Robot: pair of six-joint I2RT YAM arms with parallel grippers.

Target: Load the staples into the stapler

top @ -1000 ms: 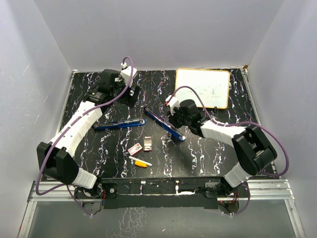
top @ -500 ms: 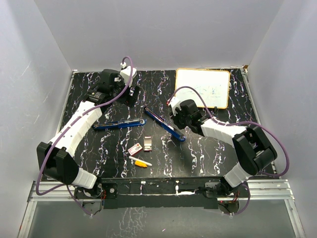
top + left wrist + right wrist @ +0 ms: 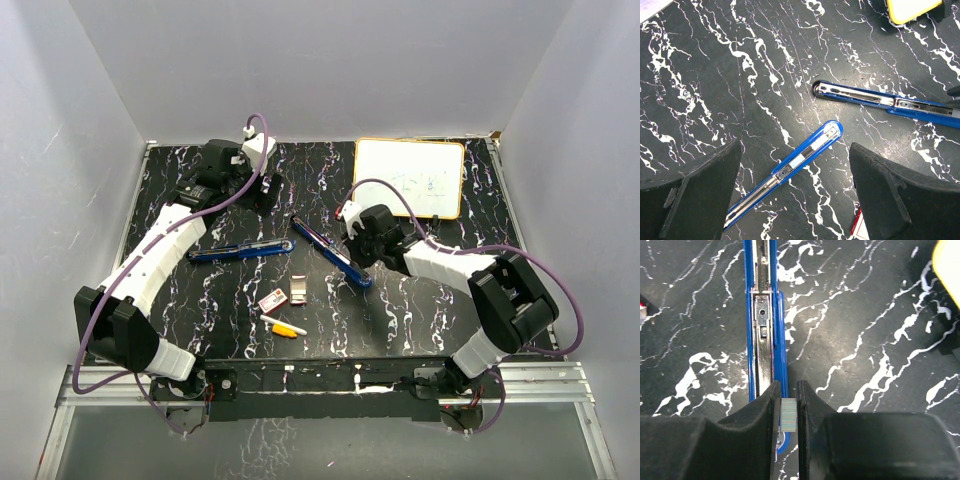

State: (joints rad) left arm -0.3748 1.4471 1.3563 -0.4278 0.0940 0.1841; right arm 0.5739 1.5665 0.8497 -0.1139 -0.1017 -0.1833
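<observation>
Two blue staplers lie opened flat: one (image 3: 240,251) at centre left, the other (image 3: 332,252) with its silvery staple channel (image 3: 762,315) facing up. My right gripper (image 3: 352,262) is shut on a short silvery strip of staples (image 3: 788,414). It holds the strip just right of the channel's near end, beside the blue rim. The red-and-white staple box (image 3: 271,301) lies nearer the front, with a small open box of staples beside it. My left gripper (image 3: 268,192) hangs open and empty at the back left, above the left stapler.
A yellow-framed whiteboard (image 3: 410,177) lies at the back right. A yellow-and-white marker (image 3: 284,326) rests near the front edge, below the box. The box's corner (image 3: 857,229) shows by my left gripper's right finger. Grey walls enclose the black marbled table (image 3: 420,310).
My right gripper has come down towards the stapler, still holding the strip. The left arm has not moved.
</observation>
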